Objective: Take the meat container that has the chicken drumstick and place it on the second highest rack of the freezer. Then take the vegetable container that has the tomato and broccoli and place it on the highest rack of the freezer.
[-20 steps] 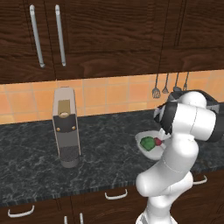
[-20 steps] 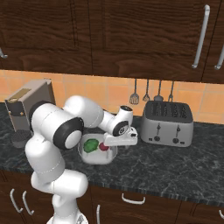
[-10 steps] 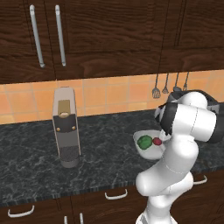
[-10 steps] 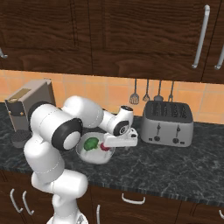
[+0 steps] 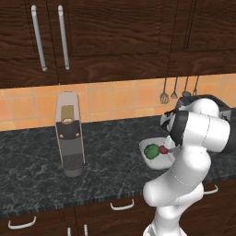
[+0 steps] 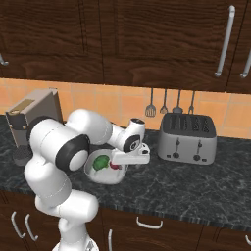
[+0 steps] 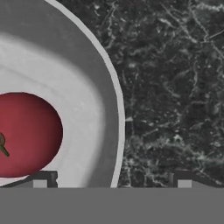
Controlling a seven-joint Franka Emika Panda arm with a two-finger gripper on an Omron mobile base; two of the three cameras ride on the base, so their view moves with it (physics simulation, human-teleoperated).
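Observation:
The vegetable container is a white bowl (image 5: 154, 163) (image 6: 106, 177) on the dark counter. It holds the broccoli (image 5: 150, 150) (image 6: 101, 163) and the tomato (image 5: 163, 150) (image 6: 114, 166). My gripper (image 6: 128, 164) hangs low over the bowl's right edge, pointing down. In the hand view the gripper (image 7: 111, 179) is open. The bowl's rim (image 7: 107, 87) runs between its two tips, and the tomato (image 7: 26, 133) lies near the left tip. Nothing is gripped. The meat container, the chicken drumstick and the freezer are out of view.
A grey coffee machine (image 5: 69, 133) (image 6: 32, 115) stands to the left on the counter (image 5: 110, 143). A toaster (image 6: 188, 138) stands to the right, below hanging utensils (image 6: 169, 105). Dark wall cabinets (image 5: 115, 37) hang overhead.
The hand has moved a little to the left. The jaws have stayed wide open and the bowl has shifted a little to the left.

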